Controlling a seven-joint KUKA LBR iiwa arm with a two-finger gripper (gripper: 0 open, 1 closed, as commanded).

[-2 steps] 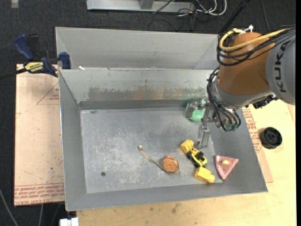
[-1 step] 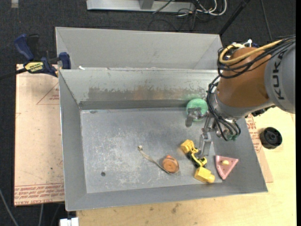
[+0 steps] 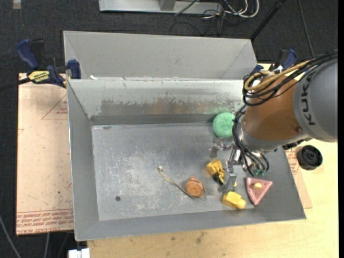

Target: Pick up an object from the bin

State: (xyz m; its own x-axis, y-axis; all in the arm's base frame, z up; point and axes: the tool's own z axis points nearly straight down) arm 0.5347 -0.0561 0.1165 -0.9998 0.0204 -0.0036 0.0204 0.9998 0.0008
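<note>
Grey metal bin holds a few loose things, gathered toward its right front. The jaws hang low there, between a small yellow piece and a yellow block, with a pink wedge just beside. Whether they stand wide or narrow I cannot tell. Nothing is seen gripped, so I judge the pick not yet made — closing and lifting are left. A green ball sits by the back wall.
</note>
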